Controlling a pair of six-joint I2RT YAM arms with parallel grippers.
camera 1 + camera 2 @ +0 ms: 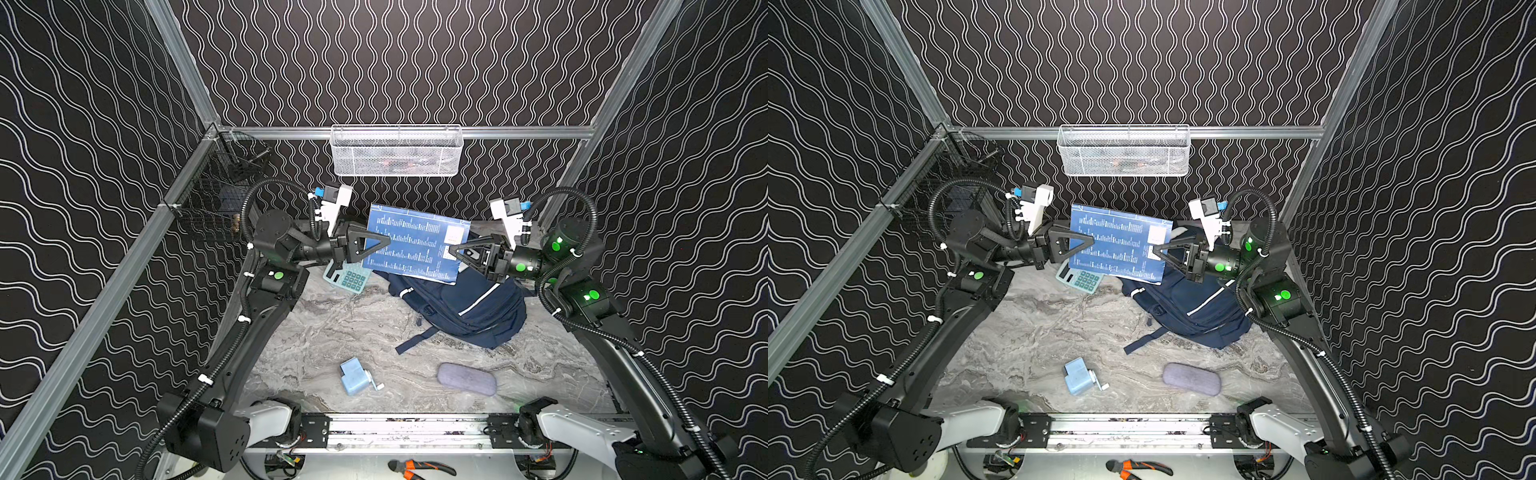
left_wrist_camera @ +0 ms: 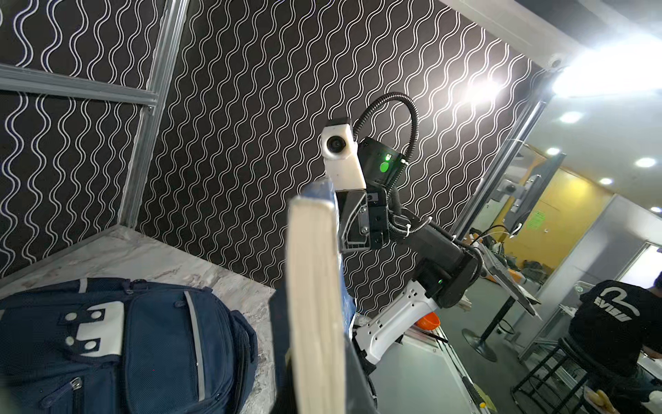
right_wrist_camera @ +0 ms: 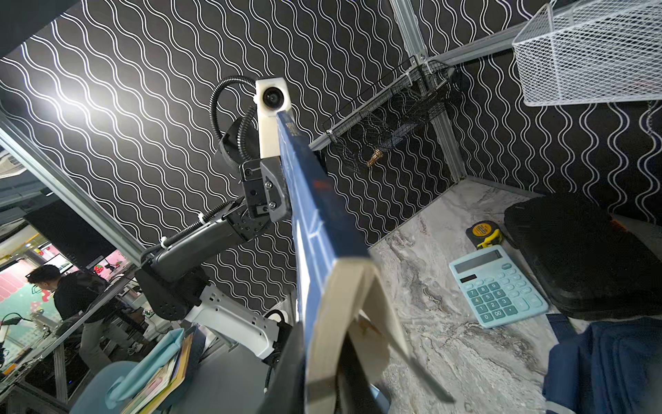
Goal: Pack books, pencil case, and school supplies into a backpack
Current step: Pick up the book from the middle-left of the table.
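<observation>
Left pincer (image 1: 385, 243) is clamped on the 9 o'clock edge of the blue book (image 1: 415, 245). In the left wrist view the cream page edge sits tight between its dark fingers (image 2: 277, 333). Right pincer (image 1: 452, 251) is at the book's 3 o'clock edge. Its jaws are parted and straddle that edge, and in the right wrist view the pages fan loose between them.

The book is off the tabletop (image 1: 332, 328), cover up with white print showing, tilted a little. It hangs at about 12 o'clock in both top views, over the far end of the backpack (image 1: 469, 307). The backpack, navy with white stripes, lies flat at about 2 o'clock with a strap trailing toward the centre.

The calculator (image 1: 351, 280) lies flat at 11 o'clock, partly hidden under the left pincer and the book's corner. The right wrist view shows a black ribbed case (image 3: 580, 258) and a yellow tape measure (image 3: 483, 233) just beyond the calculator.

The pencil sharpener (image 1: 355, 376) is at 7 o'clock near the front rail, crank pointing toward 3 o'clock. The pencil case (image 1: 467, 379) is at 5 o'clock, lying flat, well apart from the sharpener and near the backpack.
</observation>
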